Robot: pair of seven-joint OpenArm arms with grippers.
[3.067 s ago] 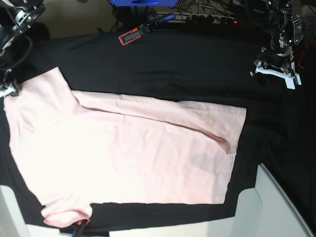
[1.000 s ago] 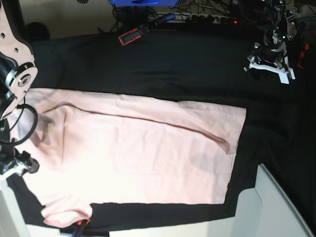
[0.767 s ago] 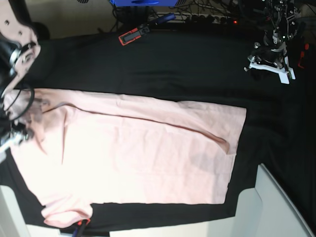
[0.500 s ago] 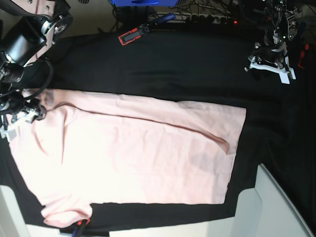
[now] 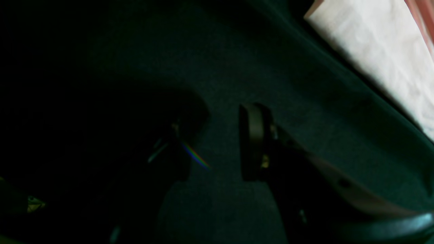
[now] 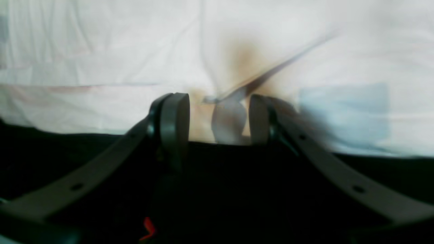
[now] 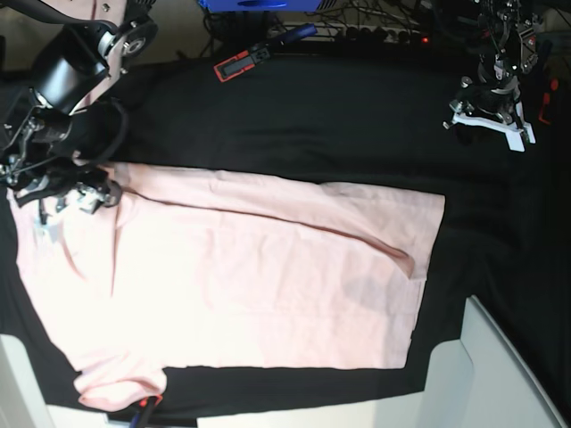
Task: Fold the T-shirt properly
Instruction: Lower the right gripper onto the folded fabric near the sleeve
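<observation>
Left wrist view: left gripper (image 5: pixel 217 142) hanging over the black cloth-covered surface (image 5: pixel 237 67), jaws parted with only dark cloth between them, grasping nothing; a corner of the large pale pink short-sleeved cotton T-shirt (image 5: pixel 379 51) showing far off at the upper right edge, well apart from the jaws. Right wrist view: right gripper (image 6: pixel 217 118) poised at the near edge of the T-shirt (image 6: pixel 101 51), where pale fabric meets the dark cloth (image 6: pixel 220 189); jaws spread apart, a small upright tuck of fabric standing between them, close to the right finger (image 6: pixel 259 118) and clear of the left; whether that tuck is pinched or merely lying there cannot be told, the picture being blurred. Base view: T-shirt (image 7: pixel 250 276) spread mostly flat across the middle of the black surface (image 7: pixel 312 116), a raised crease running towards its right end, one sleeve at the bottom left; right gripper (image 7: pixel 67 198) at the shirt's upper left corner, over the fabric's edge; left gripper (image 7: pixel 489 120) far away at the upper right, above bare cloth; a red-and-black hand tool (image 7: pixel 239 62) lying near the top edge.
</observation>
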